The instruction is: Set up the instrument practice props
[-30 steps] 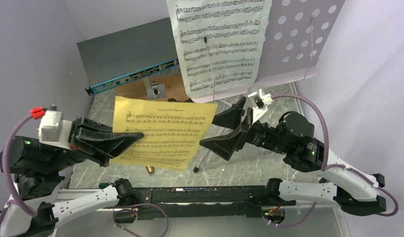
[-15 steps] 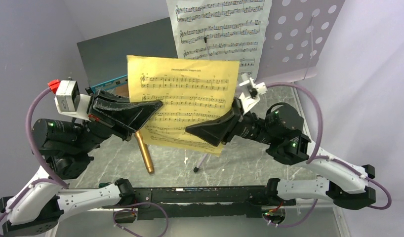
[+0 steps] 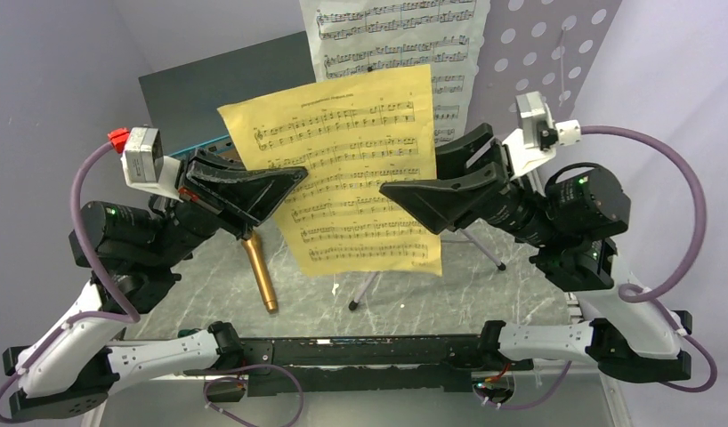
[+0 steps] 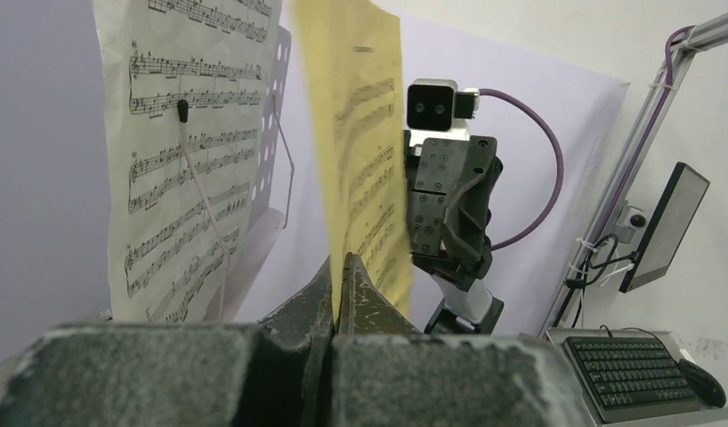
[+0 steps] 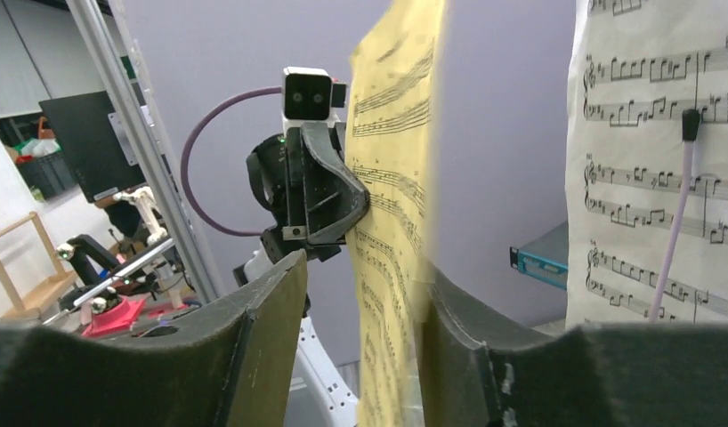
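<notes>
The yellow sheet [image 3: 360, 169] is held in the air above the desk [image 3: 432, 302], between the 2 hands, its long axis upright and leaning a little toward 11 o'clock in the top view. Its left edge is clenched by the left hand [image 3: 294, 175], and in the left wrist view the jaws are seen pressed flat on the paper. From that hand the sheet lies at 3 o'clock.

The right hand [image 3: 409, 182] is set astride the right edge, 1 finger before the paper and 1 behind. In the right wrist view a gap is seen between the paper and 1 finger, so this hand is judged released, not yet grasping. From it the sheet lies at 9 o'clock.

The music stand [image 3: 538, 80] stands behind the sheet, at 12 to 1 o'clock. Its left part is taken by the white sheet [image 3: 387, 36], which the yellow sheet partly covers from this view; the bare perforated part lies at 1 o'clock, nearer the right hand. The coming move is judged to be a grasp of the right edge by the right hand. The gold microphone [image 3: 261, 276] lies on the desk at 7 o'clock of the sheet, below the left hand, untouched.
</notes>
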Controlling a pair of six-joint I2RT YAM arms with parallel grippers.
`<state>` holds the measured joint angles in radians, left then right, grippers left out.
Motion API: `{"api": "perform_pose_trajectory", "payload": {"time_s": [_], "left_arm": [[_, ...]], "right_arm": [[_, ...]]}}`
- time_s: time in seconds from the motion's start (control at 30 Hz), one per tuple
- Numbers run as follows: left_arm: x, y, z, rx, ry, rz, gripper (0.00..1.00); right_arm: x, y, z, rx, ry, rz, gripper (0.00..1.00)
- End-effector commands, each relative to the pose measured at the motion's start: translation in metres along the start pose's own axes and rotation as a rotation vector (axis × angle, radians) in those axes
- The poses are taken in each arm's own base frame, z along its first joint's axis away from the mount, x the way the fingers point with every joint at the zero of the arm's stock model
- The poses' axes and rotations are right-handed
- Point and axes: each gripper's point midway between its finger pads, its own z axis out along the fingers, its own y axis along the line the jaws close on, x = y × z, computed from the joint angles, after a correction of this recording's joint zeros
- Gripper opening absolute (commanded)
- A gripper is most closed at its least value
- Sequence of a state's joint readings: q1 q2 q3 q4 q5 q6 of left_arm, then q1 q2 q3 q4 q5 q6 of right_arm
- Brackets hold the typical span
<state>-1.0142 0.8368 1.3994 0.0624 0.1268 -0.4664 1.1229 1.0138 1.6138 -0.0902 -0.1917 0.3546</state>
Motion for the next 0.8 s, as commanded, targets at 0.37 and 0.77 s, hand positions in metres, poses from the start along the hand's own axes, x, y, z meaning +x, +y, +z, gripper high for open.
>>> {"api": "perform_pose_trajectory", "payload": {"time_s": [0.37,0.77], "left_arm": [[-0.025,-0.022,0.013,0.085,-0.049,-0.033,0.00],[-0.019,-0.022,0.028,0.091,-0.006,-0.033,0.38]], "right_arm": [[-0.029,-0.001,-0.007,0.046,-0.023,-0.072,0.33],[-0.061,-0.005,-0.009,0.087,-0.039,-0.244,0.00]]}}
